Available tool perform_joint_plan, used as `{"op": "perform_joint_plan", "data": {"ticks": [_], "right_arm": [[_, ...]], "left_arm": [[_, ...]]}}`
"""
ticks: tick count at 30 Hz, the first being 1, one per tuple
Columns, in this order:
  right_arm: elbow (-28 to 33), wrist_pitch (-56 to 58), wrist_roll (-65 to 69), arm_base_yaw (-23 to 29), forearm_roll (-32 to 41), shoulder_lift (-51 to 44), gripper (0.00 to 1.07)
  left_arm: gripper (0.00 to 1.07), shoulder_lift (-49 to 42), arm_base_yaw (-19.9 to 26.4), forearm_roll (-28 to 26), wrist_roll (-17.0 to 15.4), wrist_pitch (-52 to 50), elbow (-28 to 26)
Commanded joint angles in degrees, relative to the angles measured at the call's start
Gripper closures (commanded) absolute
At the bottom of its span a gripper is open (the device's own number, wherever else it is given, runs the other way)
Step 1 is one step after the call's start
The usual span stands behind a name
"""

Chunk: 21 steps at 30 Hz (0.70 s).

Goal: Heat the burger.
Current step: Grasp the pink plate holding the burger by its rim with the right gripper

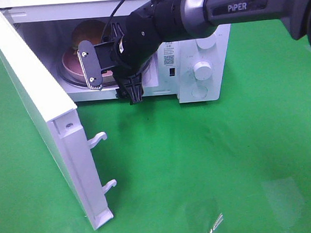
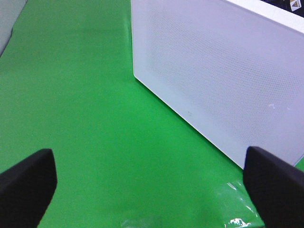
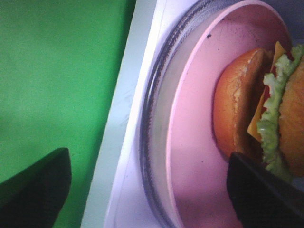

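At the left of the high view, the microwave door [image 1: 39, 113] is standing swung wide, its edge running diagonally toward the camera, with two white latch hooks [image 1: 97, 137] sticking out from its near end over the green desk [image 1: 211, 160]. Between that door and the oven front, a wedge of bare green is lying free. In the left wrist view, the left end effector [image 2: 152, 178] is showing both dark fingertips [image 2: 26, 183] set wide apart, gripping nothing, with green desk between them and the perforated white door panel [image 2: 223, 80] slanting close beside one tip.

Moving rightward, the microwave [image 1: 141, 54] is sitting with its cavity open. Inside, the burger [image 1: 89, 32] is resting on a pink plate [image 1: 70, 61], which is lying on the glass turntable [image 1: 69, 79]. The right wrist view is showing the burger [image 3: 266, 114] upright on the plate [image 3: 194, 142], lettuce and cheese edge facing out, the turntable rim [image 3: 149, 137] curving just inside the white cavity sill [image 3: 128, 128].

The right end effector [image 1: 108, 69] is reaching across the cavity mouth, its fingers [image 3: 33, 190] spread apart and empty; one is over the green beyond the sill, the other is overlapping the plate beside the burger. Whether it is touching the bun cannot be told.

Farther right, the control panel with two white knobs [image 1: 201, 69] is facing forward, and wide green desk is stretching beyond it.
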Motion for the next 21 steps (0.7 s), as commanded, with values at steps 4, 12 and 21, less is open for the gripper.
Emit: {"op": "perform_joint_plan", "data": {"ticks": [4, 12, 21], "right_arm": [[-4.41, 0.63, 0.06, -1.15, 0.57, 3.21, 0.24], [-8.25, 0.97, 0.17, -2.01, 0.92, 5.96, 0.26], [-9.4, 0.11, 0.17, -2.46, 3.61, 8.31, 0.3]], "left_arm": [[0.07, -0.86, 0.06, -0.46, -0.11, -0.46, 0.0], [0.07, -0.86, 0.06, -0.23, -0.11, -0.46, 0.0], [0.07, -0.86, 0.06, -0.06, -0.11, -0.46, 0.0]]}}
